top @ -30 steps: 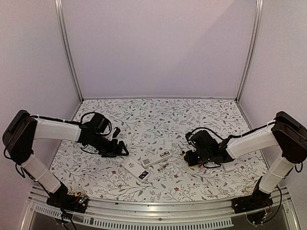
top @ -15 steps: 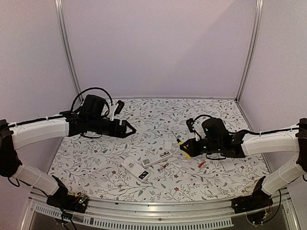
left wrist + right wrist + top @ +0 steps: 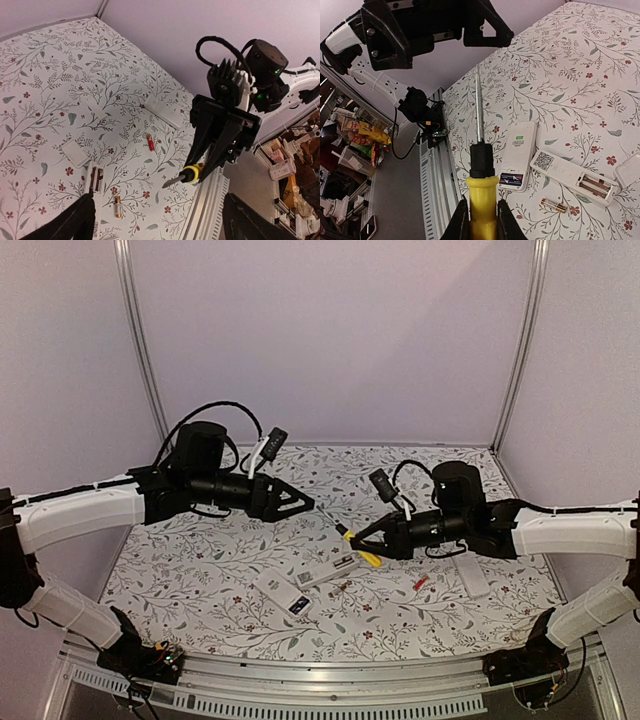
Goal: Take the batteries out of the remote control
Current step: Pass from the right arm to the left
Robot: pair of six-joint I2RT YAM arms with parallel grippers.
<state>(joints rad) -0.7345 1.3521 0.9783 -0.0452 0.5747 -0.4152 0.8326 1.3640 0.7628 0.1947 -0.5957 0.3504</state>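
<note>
**Both arms up off the tabletop; two batteries lying loose**

Since a second ago both arms have lifted clear of the tabletop (image 3: 200, 570) and reached toward the centre, the right one bringing its tool along.

One red-orange battery (image 3: 421, 583) lies loose on the tabletop, to the right of the remotes. A gold-coloured battery (image 3: 553, 205) lies just beside the opened remote (image 3: 327, 568). A second remote (image 3: 283, 592) lies near it on the left, its back open at one end.

The right gripper (image 3: 481, 220) has its jaws clamped on the yellow handle of a screwdriver (image 3: 479, 150), held in the air. The tip points toward the left gripper (image 3: 305, 502), whose jaws stand wide and hold nothing.

The tabletop has a white covering with a floral print. The walls (image 3: 330, 340) are plain lilac, with aluminium corner posts (image 3: 140, 350).
</note>
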